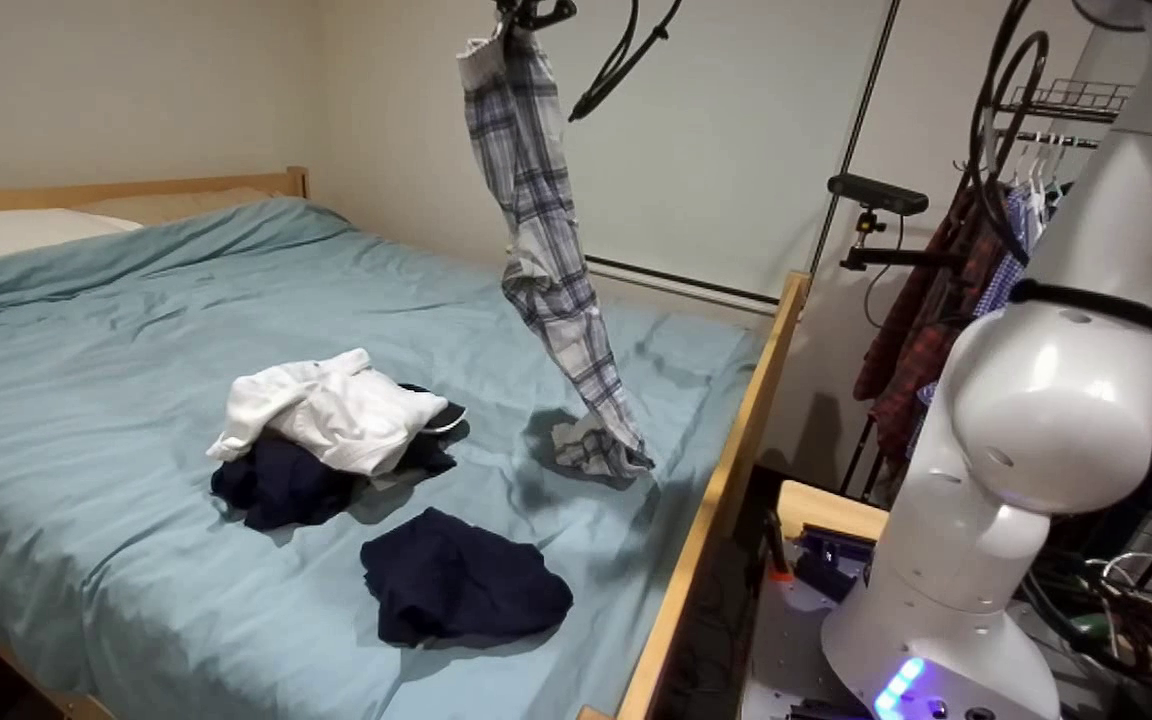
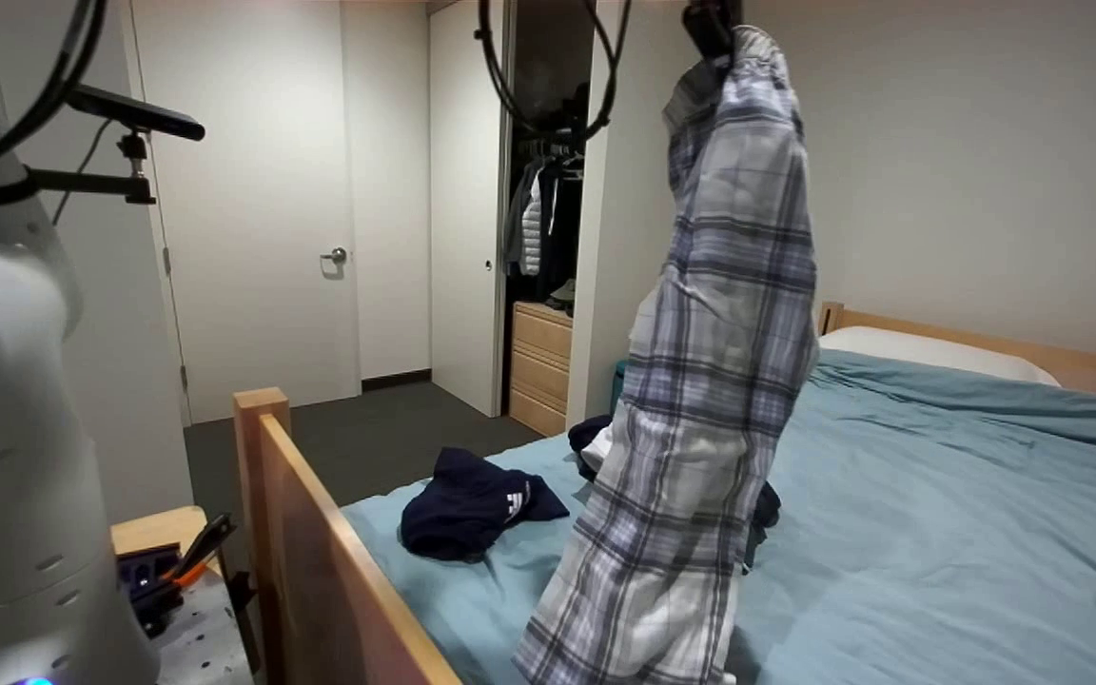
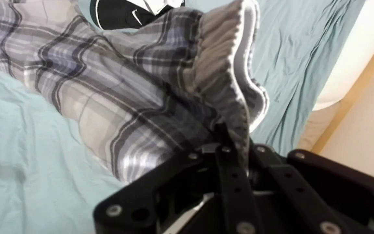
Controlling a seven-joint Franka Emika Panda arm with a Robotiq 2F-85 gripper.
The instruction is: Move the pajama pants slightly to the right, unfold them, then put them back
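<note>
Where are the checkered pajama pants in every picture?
In an exterior view, pants hang from the top, near the middle.
In an exterior view, pants hang mostly right of centre.
Wrist view: pants spread from upper left past the middle.
Shared landmark: the blue bed cover.

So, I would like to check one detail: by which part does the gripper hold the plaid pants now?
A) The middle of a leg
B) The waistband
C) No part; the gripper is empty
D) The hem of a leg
B: in the wrist view the gripper pinches the gathered waistband, and in both exterior views the rest of the plaid pants hangs below it.
</note>
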